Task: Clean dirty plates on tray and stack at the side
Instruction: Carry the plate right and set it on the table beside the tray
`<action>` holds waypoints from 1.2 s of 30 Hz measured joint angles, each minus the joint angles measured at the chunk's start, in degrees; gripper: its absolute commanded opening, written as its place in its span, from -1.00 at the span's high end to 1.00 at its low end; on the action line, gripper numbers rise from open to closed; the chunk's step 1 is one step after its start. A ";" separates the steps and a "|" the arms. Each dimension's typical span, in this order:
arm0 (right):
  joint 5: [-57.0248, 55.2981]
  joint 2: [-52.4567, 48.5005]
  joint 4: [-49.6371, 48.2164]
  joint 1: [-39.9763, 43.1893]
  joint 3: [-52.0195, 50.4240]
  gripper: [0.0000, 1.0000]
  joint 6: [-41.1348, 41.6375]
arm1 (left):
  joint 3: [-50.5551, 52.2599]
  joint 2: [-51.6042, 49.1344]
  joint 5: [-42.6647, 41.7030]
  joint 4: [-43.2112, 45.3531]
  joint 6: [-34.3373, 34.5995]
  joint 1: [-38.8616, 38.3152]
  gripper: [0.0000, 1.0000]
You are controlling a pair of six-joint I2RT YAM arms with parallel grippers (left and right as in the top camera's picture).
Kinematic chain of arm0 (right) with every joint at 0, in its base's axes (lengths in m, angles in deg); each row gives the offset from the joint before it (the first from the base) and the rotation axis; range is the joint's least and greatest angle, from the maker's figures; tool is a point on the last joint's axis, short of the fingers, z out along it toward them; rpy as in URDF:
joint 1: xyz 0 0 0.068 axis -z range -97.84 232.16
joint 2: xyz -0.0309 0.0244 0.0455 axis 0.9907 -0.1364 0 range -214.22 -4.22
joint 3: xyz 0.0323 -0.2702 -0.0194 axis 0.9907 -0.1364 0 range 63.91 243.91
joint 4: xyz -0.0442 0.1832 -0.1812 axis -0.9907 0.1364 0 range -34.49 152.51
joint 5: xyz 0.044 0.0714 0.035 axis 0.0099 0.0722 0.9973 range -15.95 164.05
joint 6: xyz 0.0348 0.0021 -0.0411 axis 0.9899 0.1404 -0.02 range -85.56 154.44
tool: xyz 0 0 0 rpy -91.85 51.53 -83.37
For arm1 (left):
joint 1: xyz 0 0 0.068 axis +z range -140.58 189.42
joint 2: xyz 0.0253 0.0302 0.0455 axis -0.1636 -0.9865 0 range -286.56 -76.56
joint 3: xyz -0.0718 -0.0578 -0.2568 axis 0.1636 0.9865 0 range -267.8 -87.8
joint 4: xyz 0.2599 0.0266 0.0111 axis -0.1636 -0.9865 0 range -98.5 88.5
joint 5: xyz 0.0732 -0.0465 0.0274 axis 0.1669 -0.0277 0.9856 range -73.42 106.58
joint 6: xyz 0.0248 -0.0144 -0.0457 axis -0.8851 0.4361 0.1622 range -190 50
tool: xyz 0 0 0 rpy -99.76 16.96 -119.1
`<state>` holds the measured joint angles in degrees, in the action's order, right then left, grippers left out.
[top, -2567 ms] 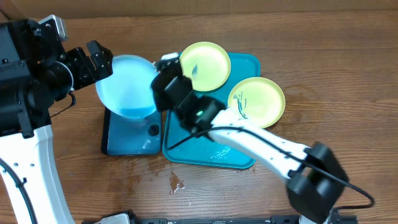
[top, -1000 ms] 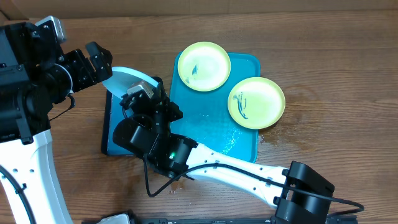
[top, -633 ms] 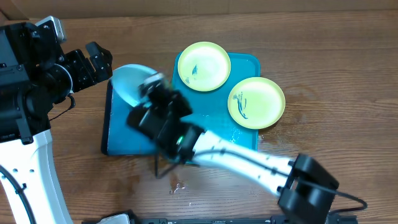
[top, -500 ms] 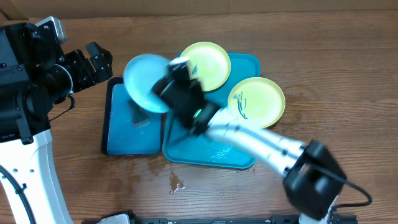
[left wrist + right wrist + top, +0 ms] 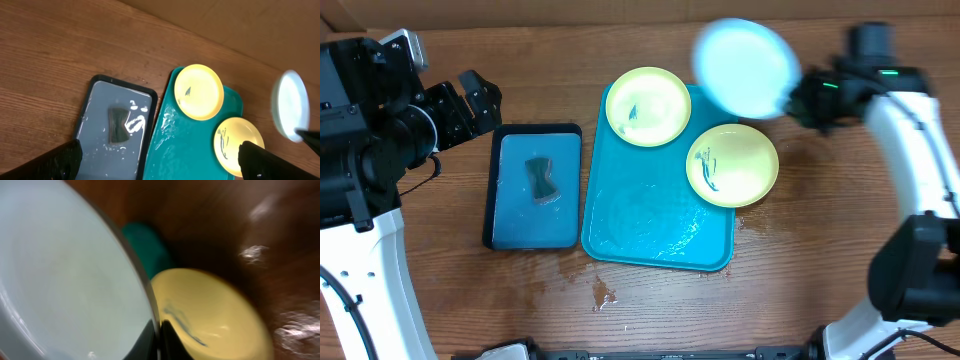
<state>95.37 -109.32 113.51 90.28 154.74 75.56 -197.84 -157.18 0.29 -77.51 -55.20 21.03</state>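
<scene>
My right gripper (image 5: 800, 97) is shut on the rim of the pale blue plate (image 5: 745, 68) and holds it in the air over the tray's far right corner; in the right wrist view the plate (image 5: 65, 275) fills the left side, pinched at its edge (image 5: 159, 330). Two lime-yellow plates with dark smears sit on the turquoise tray (image 5: 650, 230): one at the far left (image 5: 648, 106), one at the right edge (image 5: 732, 165). My left gripper (image 5: 160, 165) is open and empty, high above the table at the left.
A smaller black-rimmed blue tray (image 5: 510, 225) with a dark sponge (image 5: 542, 179) stands left of the turquoise tray. Water drops (image 5: 604, 296) lie on the wood in front. Bare wood-grain tabletop (image 5: 840, 200) lies to the right.
My right gripper swung the blue plate from over the small tray to the far right. The left gripper still stands open and empty.
</scene>
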 measured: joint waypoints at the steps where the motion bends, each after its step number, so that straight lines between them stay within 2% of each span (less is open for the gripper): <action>1: -2.73 0.00 1.60 2.56 -0.44 0.92 0.17 | 0.00 0.00 0.00 -0.04 0.00 0.00 -0.99; 6: -14.12 0.00 2.71 12.09 -7.78 0.92 0.28 | 0.00 0.00 0.00 -0.09 0.00 0.00 -1.00; 11: -17.44 0.00 -0.46 14.21 -18.43 0.91 -0.04 | 0.00 0.00 0.00 -0.11 0.00 0.00 -1.00; 14: -17.09 0.00 -1.42 12.50 -21.92 0.56 -2.56 | 0.00 0.00 0.00 -0.11 0.02 0.00 -1.00; 18: -14.62 0.09 -3.10 9.42 -21.88 0.33 -7.52 | 0.00 0.00 0.02 -0.26 0.00 0.00 -1.00; 19: -12.79 0.22 -3.93 8.26 -21.64 0.22 -9.97 | 0.00 0.00 0.00 -0.46 -0.02 0.00 -1.00; 20: -10.75 0.63 -4.66 6.95 -21.49 -0.02 -12.55 | 0.00 0.00 0.00 -0.76 -0.24 0.00 -1.00; 21: -9.07 1.09 -5.14 5.86 -21.40 -0.13 -14.84 | 0.00 0.00 0.00 -1.11 -0.42 0.00 -0.99; 24: -5.01 3.19 -5.55 2.21 -21.05 -0.25 -21.59 | 0.00 0.00 0.02 -2.49 -1.40 0.00 -1.00; 27: -3.78 4.46 -6.25 -1.09 -20.70 -0.22 -25.88 | 0.00 0.00 0.00 -4.42 -3.04 0.00 -1.00; 31: -4.92 4.31 -8.98 -4.35 -20.90 0.09 -28.33 | 0.00 -0.20 0.00 -7.30 -4.79 0.00 -1.00; 32: -5.38 4.26 -9.94 -5.07 -21.11 0.24 -28.79 | 0.00 -0.46 0.00 -8.07 -4.98 0.00 -1.00; 34: -6.45 3.91 -11.43 -6.29 -21.88 0.71 -29.14 | 0.00 -1.27 0.00 -9.27 -5.49 0.00 -1.00; 36: -7.30 3.02 -12.20 -7.15 -22.73 0.88 -28.79 | 0.04 -2.54 0.00 -10.03 -5.90 0.00 -1.00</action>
<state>88.07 -106.30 101.31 83.13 132.00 46.78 -197.80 -159.72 0.29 -87.54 -61.10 21.03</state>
